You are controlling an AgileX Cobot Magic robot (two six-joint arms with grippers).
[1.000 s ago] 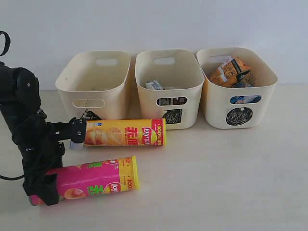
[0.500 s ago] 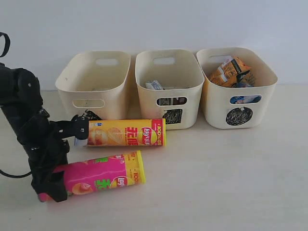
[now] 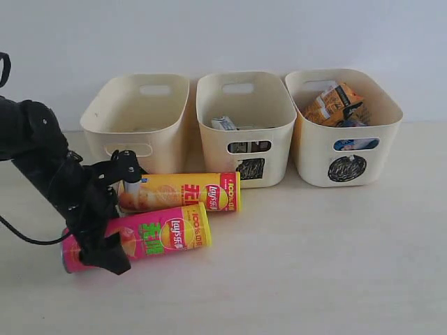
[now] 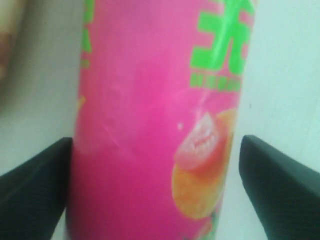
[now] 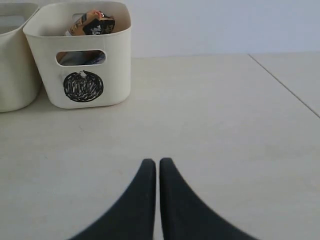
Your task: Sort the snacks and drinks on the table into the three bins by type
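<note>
Circle bin (image 3: 380, 150) holding orange bag (image 3: 332, 101), left end effector (image 4: 156, 142) straddling pink tube (image 3: 157, 234), grip unclear, right one (image 5: 158, 162) pressed together

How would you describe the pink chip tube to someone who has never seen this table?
Start at the leftmost cream bin at the back of the table. Two long tubes lie in front of it: the yellow tube behind, the pink tube nearer the camera. Only the pink one has green lettering and the black pincer around its end.

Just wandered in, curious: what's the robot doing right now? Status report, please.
Left gripper open, straddling the pink chip tube. Right gripper shut, empty. Yellow tube lies between pink tube and bins.
</note>
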